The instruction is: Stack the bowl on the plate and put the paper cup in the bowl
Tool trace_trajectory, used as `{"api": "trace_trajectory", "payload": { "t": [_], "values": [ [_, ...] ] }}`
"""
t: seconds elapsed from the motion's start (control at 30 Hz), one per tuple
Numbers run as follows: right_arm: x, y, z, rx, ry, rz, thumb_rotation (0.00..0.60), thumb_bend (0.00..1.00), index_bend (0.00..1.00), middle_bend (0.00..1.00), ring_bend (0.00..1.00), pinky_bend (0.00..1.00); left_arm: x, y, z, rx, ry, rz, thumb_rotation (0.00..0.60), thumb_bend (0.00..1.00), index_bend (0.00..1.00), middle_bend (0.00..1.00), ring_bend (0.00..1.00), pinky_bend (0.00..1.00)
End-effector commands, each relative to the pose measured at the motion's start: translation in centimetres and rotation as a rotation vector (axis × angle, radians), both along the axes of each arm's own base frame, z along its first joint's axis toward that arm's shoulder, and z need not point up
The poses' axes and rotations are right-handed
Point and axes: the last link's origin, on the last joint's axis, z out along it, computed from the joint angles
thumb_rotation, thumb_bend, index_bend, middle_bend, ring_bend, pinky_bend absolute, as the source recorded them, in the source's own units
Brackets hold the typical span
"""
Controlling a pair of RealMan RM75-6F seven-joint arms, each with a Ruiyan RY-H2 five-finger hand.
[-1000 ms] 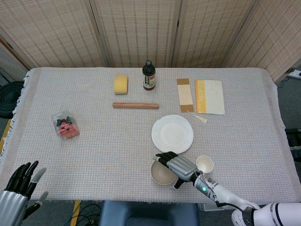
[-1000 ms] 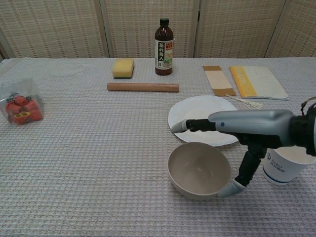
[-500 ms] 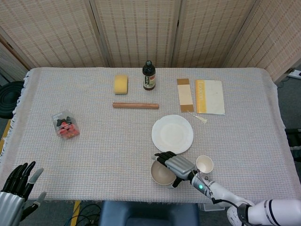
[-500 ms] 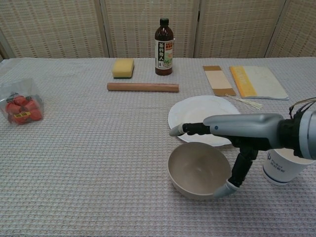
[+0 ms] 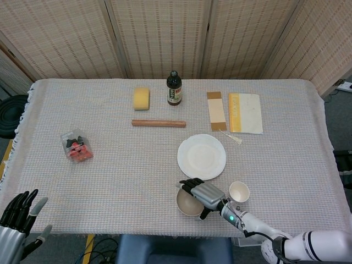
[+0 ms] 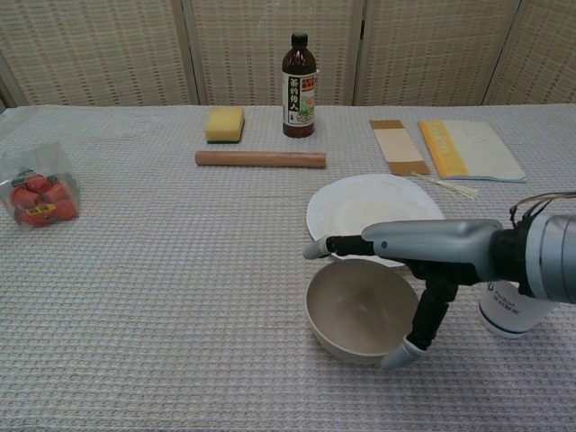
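While the right hand spreads open fingers above it, the bowl sits ungripped.

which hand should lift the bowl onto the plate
Right. The right hand is already over the bowl, beside the plate; the left hand sits off the table's near left corner.

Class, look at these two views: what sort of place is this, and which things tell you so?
Probably a staged indoor test area, not a kitchen: a cloth-covered table before woven folding screens, with unrelated items spread out, such as a sauce bottle, sponge and booklet.
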Motion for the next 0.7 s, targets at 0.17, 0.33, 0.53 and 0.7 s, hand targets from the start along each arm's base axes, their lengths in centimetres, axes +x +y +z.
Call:
{"api": "trace_trajectory", "payload": {
  "t": [0.17, 0.33, 0.53, 0.7],
  "values": [
    [0.1, -0.1, -0.3, -0.003, 0.012, 0.006, 0.600, 0.11, 0.00, 0.00, 0.00, 0.00, 0.0, -0.1, 0.1, 0.005, -0.004, -0.002, 0.600, 0.31, 0.14, 0.01, 0.01, 0.15],
    [0.2, -0.2, -0.6, -0.014, 0.021, 0.013, 0.600, 0.19, 0.00, 0.00, 0.00, 0.00, 0.0, -0.2, 0.3, 0.011, -0.009, -0.005, 0.600, 0.31, 0.14, 0.01, 0.01, 0.15],
    [0.5, -0.2, -1.2, -0.036, 0.022, 0.025, 0.600, 0.31, 0.00, 0.07, 0.06, 0.19, 0.0, -0.5, 0.5, 0.019, -0.015, -0.007, 0.600, 0.31, 0.14, 0.01, 0.01, 0.15],
    [0.7, -0.1, -1.3, -0.046, 0.015, 0.025, 0.600, 0.33, 0.00, 0.09, 0.11, 0.26, 0.0, -0.5, 0.7, 0.026, -0.019, -0.010, 0.600, 0.31, 0.14, 0.01, 0.01, 0.15]
  ]
}}
